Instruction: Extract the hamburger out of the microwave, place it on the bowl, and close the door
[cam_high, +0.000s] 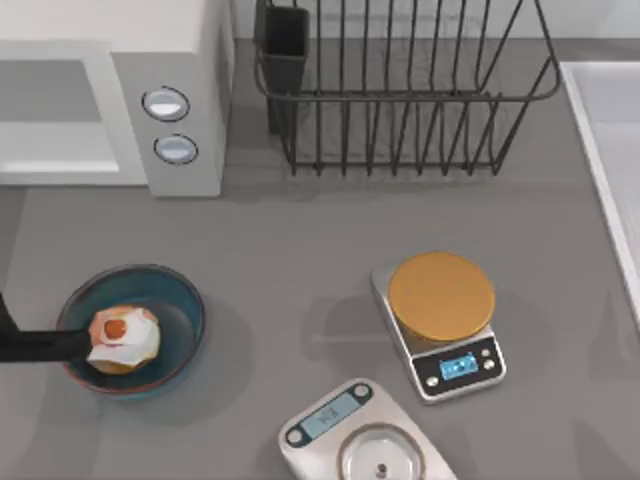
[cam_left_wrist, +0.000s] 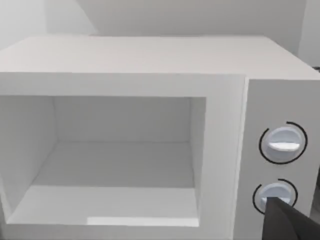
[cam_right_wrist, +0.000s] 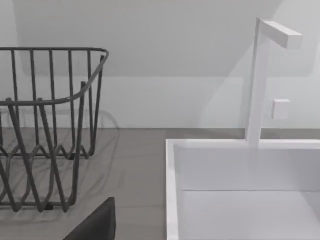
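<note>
No readable text, brand or number is seen. The displays on the gold-topped scale (cam_high: 442, 322) and the steel scale (cam_high: 365, 437) are lit, but their digits cannot be made out.

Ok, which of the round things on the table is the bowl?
Start at the microwave at the table's far left. Nearer the camera sits the bowl: blue with a reddish rim, holding the hamburger, unlike the gold-topped scale and steel scale.

Hamburger (cam_high: 124, 338) in the bowl (cam_high: 180, 300), left tool (cam_high: 88, 342) beside it, microwave (cam_high: 170, 60) behind.
</note>
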